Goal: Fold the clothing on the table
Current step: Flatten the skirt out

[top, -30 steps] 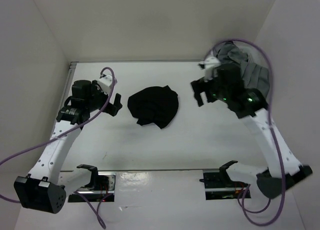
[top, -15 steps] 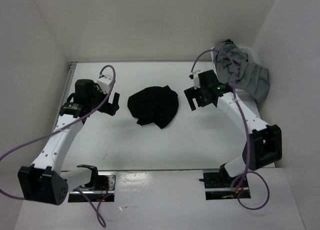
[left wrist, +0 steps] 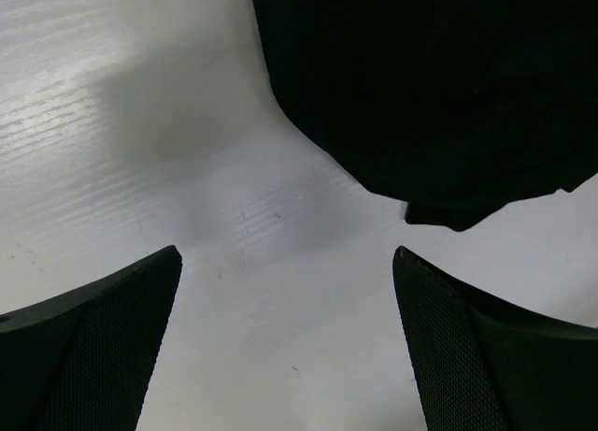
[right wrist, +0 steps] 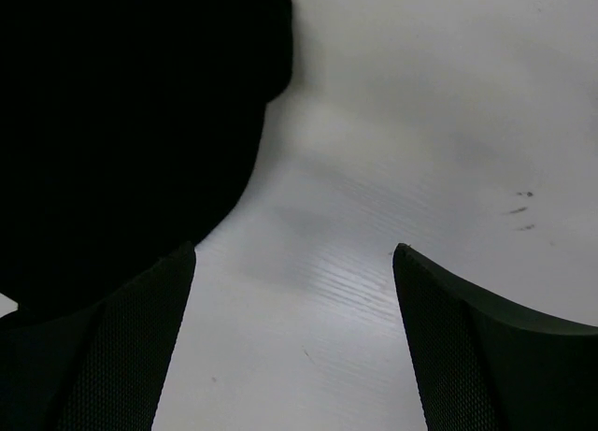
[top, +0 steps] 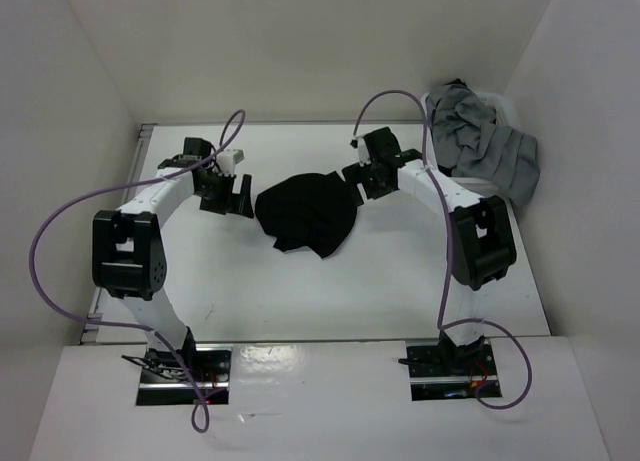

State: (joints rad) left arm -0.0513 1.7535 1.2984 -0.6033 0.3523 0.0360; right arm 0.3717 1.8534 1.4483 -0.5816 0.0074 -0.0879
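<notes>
Top external view: black clothing (top: 305, 213) lies crumpled mid-counter (top: 380, 291), between the two arms.
Left claw (top: 241, 196): fingers apart, empty, just left of the clothing.
Right claw (top: 356, 177): fingers apart, empty, at the clothing's far right edge; contact cannot be told.
Grey garments (top: 485, 146): heaped in the far right corner.
</notes>
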